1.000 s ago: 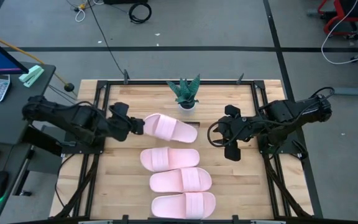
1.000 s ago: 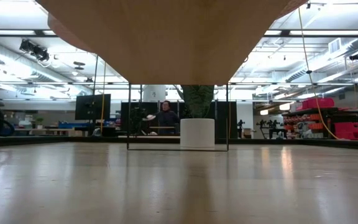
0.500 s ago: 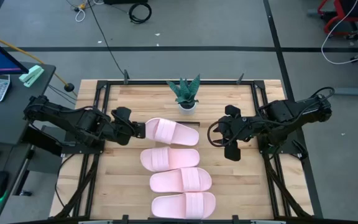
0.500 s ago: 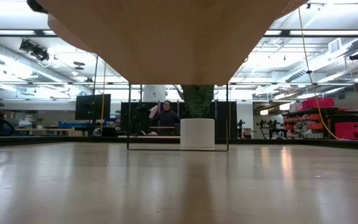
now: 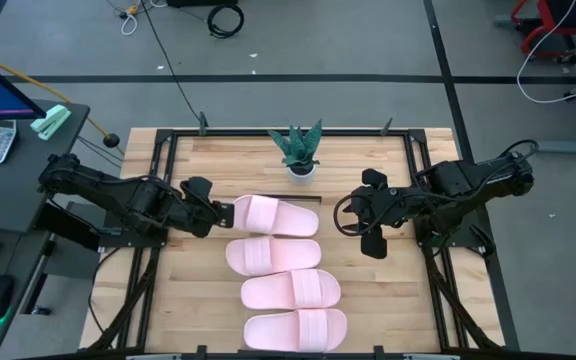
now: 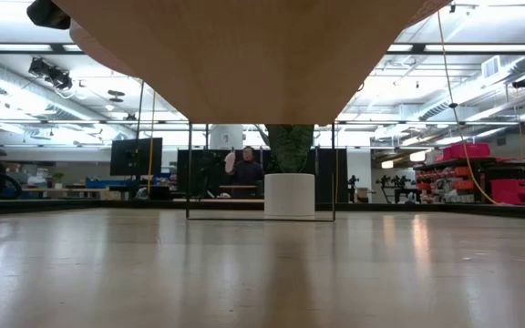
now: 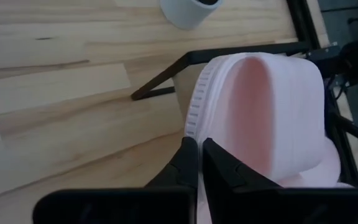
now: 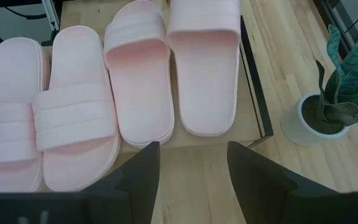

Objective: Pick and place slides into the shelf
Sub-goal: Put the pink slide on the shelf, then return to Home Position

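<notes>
Four slides show in the high view, lined up in a row on the shelf (image 5: 313, 203), which runs down the middle of the table (image 5: 388, 290). The slide farthest from you (image 5: 276, 215), nearest the potted plant (image 5: 299, 150), is the one in hand. The left gripper (image 5: 224, 211) is at its toe end; the other three slides (image 5: 291, 290) lie side by side nearer to you. The right gripper (image 5: 360, 222) waits just beside the shelf on the other side, holding nothing.

Low view: part of the left gripper shows at the top left, and slide edges peek past the shelf. You also see the pale underside of the shelf overhead, the table surface, the plant's white pot (image 6: 289, 195) and a person (image 6: 243, 170) far off in the room.

Left wrist view: the left gripper's fingers (image 7: 190, 163) are pinched together on the ribbed edge of the held slide (image 7: 272, 118), which lies above the shelf's dark frame.

Right wrist view: the right gripper's fingers (image 8: 261, 171) stand apart and empty, facing the four slides on the shelf.

Judged from this, you are at the placing step for the last slide. The next move calls for settling it flat and parallel to its neighbour, then parting the left fingers and drawing back without dragging the toe.
</notes>
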Robot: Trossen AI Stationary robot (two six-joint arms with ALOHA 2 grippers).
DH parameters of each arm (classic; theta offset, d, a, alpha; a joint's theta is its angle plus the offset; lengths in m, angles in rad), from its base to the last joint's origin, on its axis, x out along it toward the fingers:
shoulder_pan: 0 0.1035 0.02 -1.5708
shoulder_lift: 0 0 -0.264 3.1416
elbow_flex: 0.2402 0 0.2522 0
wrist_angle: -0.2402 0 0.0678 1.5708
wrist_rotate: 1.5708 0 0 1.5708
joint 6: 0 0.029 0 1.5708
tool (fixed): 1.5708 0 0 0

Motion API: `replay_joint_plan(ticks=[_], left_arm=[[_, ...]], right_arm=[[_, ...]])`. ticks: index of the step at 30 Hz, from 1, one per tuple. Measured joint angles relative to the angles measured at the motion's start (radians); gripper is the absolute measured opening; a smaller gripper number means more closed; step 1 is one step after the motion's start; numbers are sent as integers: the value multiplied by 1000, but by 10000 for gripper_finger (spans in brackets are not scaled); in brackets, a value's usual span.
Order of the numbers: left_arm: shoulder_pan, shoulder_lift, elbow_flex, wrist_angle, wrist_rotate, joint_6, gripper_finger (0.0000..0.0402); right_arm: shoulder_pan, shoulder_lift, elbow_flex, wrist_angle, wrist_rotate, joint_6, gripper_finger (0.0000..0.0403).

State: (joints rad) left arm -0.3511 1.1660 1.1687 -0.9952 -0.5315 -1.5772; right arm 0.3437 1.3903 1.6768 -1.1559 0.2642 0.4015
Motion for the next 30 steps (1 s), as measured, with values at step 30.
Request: replay_joint_plan(ticks=[30], left_arm=[[1,0,1,4,-1,123,153]], right_arm=[[0,0,0,0,-3,0,193]])
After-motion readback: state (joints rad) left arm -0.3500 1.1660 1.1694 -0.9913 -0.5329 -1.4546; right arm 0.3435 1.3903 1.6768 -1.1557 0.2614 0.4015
